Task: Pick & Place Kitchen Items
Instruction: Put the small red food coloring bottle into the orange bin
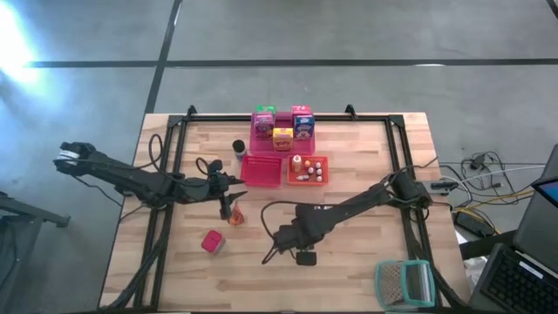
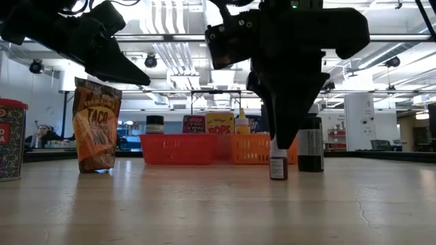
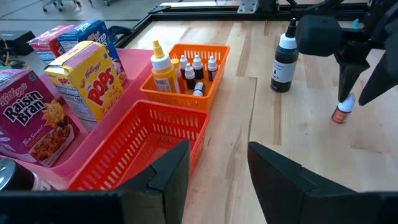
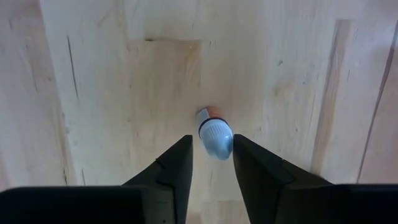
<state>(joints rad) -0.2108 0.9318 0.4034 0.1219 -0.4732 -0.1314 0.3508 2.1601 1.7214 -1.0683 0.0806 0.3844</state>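
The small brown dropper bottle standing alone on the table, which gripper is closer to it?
Right. The right gripper brackets the dropper bottle from above; the left gripper waits beside the red basket.
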